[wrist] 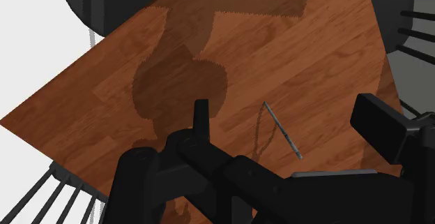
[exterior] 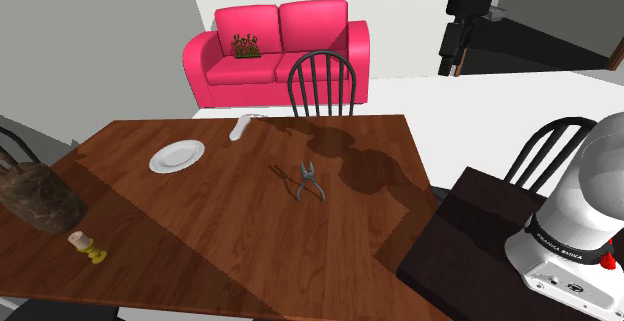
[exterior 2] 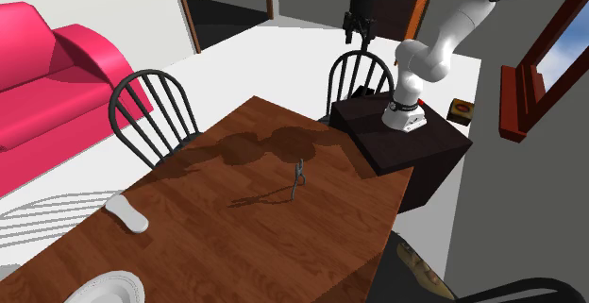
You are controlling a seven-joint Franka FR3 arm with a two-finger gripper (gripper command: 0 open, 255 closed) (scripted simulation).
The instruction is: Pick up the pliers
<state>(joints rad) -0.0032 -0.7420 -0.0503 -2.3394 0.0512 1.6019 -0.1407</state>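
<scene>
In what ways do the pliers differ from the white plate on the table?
The pliers are grey, thin and long, with handles spread; the plate is white and round. The pliers stand near the middle of the table, the plate further toward the shoulder view's left. Both rest on the same brown wooden top.

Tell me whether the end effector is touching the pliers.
Apart. The shoulder view shows the end effector high up, far from the pliers on the table.
</scene>
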